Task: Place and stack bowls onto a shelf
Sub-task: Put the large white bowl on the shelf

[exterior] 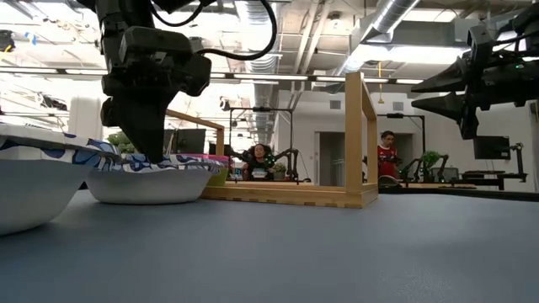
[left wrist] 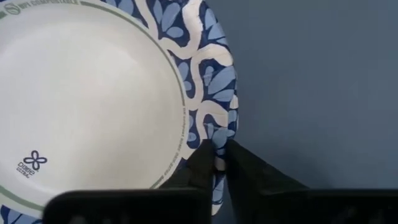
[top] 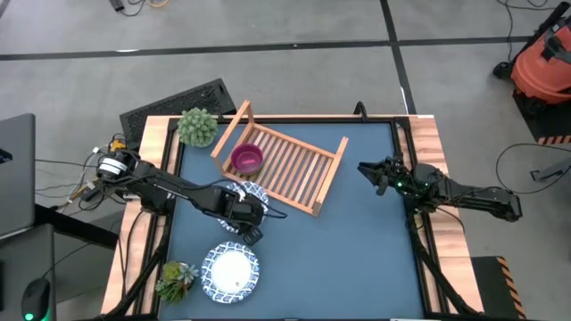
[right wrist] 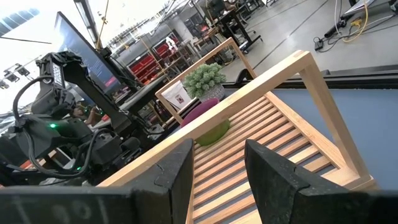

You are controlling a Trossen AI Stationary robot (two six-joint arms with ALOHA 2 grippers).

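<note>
A white bowl with a blue patterned rim [top: 252,192] [exterior: 147,181] sits on the blue table mat, near the shelf's near-left corner. My left gripper [top: 243,212] [left wrist: 216,155] stands over it, shut on its rim. A second white patterned bowl [top: 230,272] [exterior: 29,185] rests on the mat nearer the front edge. The wooden slatted shelf [top: 285,165] [right wrist: 273,137] holds a magenta bowl [top: 247,159] [right wrist: 202,109], which sits in a green bowl [right wrist: 211,132]. My right gripper [top: 366,171] [right wrist: 217,162] hovers open above the mat, right of the shelf. My left gripper pinches the white bowl's blue patterned rim [left wrist: 217,134] between its two fingers, one finger inside the bowl and one outside. The fingers [exterior: 150,139] come from above, pointing down. The bowl's base appears to rest on the mat, upright.
A leafy potted plant [top: 196,125] stands at the shelf's far-left corner, and another plant [top: 176,278] stands left of the near bowl. The shelf has raised end rails [exterior: 358,135]. Bare mat [top: 357,250] lies right of the bowls. Seated people show in the room beyond.
</note>
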